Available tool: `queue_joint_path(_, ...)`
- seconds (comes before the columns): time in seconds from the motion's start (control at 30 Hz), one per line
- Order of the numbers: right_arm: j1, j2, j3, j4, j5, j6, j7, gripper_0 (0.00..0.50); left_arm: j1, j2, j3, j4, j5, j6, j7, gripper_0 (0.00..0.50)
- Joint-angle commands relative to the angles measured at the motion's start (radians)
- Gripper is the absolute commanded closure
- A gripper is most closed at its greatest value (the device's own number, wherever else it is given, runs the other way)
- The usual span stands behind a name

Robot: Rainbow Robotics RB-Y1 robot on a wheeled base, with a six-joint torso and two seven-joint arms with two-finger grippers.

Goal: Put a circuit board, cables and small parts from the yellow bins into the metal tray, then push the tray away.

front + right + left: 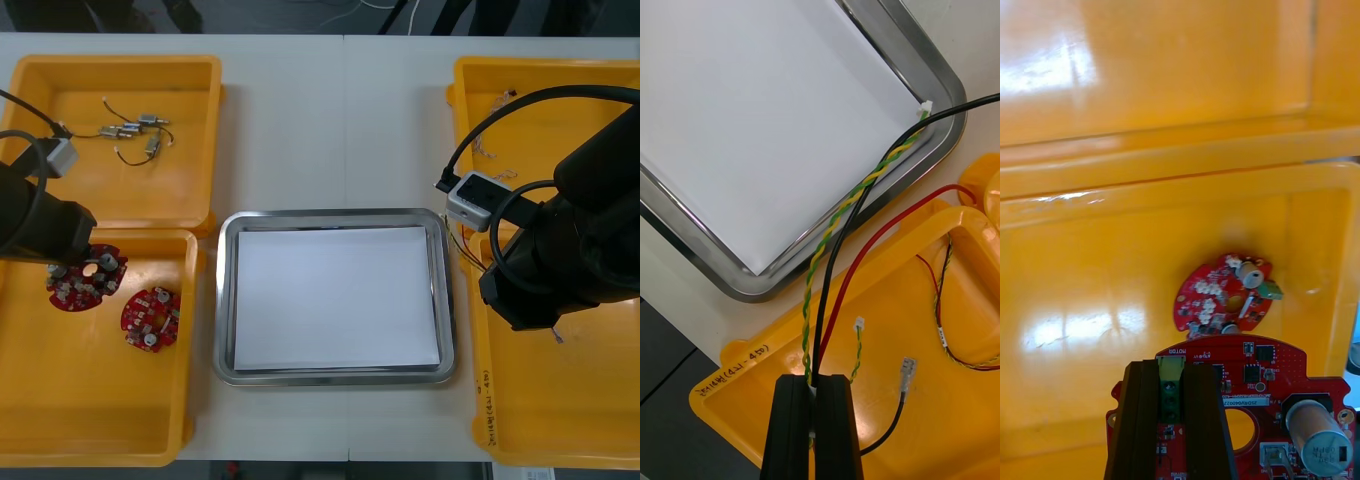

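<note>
My left gripper [1171, 369] is shut on the green connector at the rim of a round red circuit board [1262, 375], over the near left yellow bin [100, 400]. That board [85, 277] lies under my left arm. A second board [150, 320] rests just beside it. My right gripper [815, 384] is shut on a bundle of cables [842, 217]: green and yellow twisted, black, and red. They stretch from the fingers across the corner of the metal tray [940, 82]. The tray [228, 300] is white inside and holds nothing.
The far left bin [120, 200] holds small metal parts [130, 130] with thin wires. More cables [940, 307] lie loose in the near right bin [940, 427], and some in the far right bin [500, 100]. My right arm [570, 250] hangs over both right bins.
</note>
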Motion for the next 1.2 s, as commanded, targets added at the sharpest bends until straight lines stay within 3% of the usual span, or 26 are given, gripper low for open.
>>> queue_joint_path(0.03,-0.028,-0.024,0.006,-0.016,0.002,0.004,0.047,0.5,-0.11,0.043,-0.088,-0.047,0.013,0.014,0.038,0.5)
queue_joint_path(0.43,-0.029,-0.024,0.008,-0.016,0.002,0.004,0.047,0.5,-0.296,-0.069,-0.305,-0.119,-0.027,0.049,0.23,0.5)
queue_joint_path(0.8,-0.029,-0.024,0.008,-0.016,0.004,0.004,0.043,0.5,-0.411,-0.214,-0.59,-0.141,-0.241,0.0,0.45,0.5)
queue_joint_path(1.2,-0.028,-0.026,0.008,-0.016,0.007,0.004,0.044,0.5,-0.419,-0.243,-0.815,-0.129,-0.391,-0.121,0.523,0.5)
